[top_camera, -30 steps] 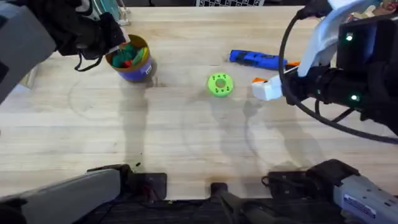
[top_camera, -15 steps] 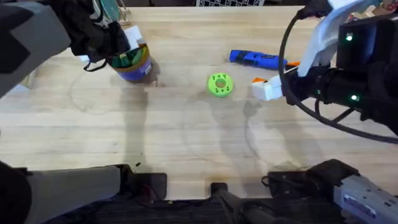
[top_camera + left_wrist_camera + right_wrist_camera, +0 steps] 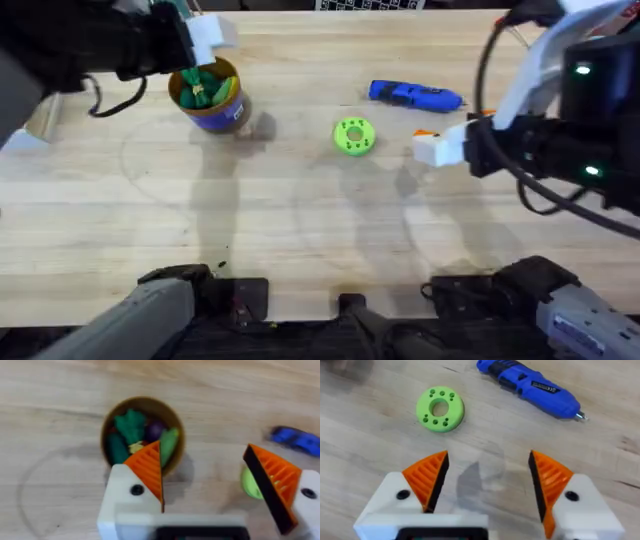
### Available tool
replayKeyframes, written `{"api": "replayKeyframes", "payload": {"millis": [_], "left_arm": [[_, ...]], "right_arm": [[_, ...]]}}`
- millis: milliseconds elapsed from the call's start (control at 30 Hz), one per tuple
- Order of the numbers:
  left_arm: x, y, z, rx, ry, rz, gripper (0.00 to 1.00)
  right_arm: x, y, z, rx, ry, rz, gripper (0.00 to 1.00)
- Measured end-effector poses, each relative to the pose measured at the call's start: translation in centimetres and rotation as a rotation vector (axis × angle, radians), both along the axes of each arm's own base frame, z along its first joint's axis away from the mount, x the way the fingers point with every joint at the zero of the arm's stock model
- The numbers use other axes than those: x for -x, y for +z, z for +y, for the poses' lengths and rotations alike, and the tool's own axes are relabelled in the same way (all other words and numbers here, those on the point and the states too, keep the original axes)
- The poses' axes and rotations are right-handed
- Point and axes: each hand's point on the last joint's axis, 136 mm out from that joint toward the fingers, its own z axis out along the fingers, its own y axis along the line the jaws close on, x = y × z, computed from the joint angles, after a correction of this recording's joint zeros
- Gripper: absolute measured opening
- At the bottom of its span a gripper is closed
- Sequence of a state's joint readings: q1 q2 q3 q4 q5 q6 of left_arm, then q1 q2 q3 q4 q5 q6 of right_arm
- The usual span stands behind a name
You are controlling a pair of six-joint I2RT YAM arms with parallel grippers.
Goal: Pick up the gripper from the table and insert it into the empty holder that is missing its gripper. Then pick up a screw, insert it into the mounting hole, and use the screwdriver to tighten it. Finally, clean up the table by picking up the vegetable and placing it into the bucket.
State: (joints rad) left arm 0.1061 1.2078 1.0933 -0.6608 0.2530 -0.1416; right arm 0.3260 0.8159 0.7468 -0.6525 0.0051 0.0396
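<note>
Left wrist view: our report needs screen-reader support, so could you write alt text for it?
The open left end effector hangs above the bucket of toy produce on the wooden table, with a green disc and the blue screwdriver beyond.

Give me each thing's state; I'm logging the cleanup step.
Bucket: upright on the table, toy produce inside.
Screwdriver: lying flat on the table, untouched.
Green disc: flat on the table.
Left claw: open, empty, above the bucket.
Right claw: open, empty, over bare table.
</note>
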Motion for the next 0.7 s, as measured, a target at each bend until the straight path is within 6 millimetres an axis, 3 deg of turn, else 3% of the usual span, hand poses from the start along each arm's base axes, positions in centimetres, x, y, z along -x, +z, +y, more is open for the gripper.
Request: {"api": "replayKeyframes", "payload": {"millis": [133,167,267,433,700], "left_arm": [[3.6,2.2,-3.4,-0.036,-0.196,-0.042,0.976],[7.2,2.4,-5.9,-0.1,-0.371,-0.033,0.976],[9.5,2.4,-7.4,-0.145,-0.492,-0.038,0.976],[11.8,1.7,-8.8,-0.172,-0.602,-0.002,0.976],[12.0,1.4,-9.0,-0.196,-0.631,0.003,0.977]], "right_arm": [[1.3,2.4,-0.4,-0.022,-0.013,-0.026,0.964],[2.5,4.0,-0.8,-0.031,-0.016,-0.042,0.964],[3.8,4.6,-1.3,-0.031,-0.019,-0.032,0.964],[5.4,4.6,-1.8,-0.029,-0.022,-0.012,0.964],[6.0,5.4,-2.0,-0.068,-0.046,-0.042,0.964]]}}
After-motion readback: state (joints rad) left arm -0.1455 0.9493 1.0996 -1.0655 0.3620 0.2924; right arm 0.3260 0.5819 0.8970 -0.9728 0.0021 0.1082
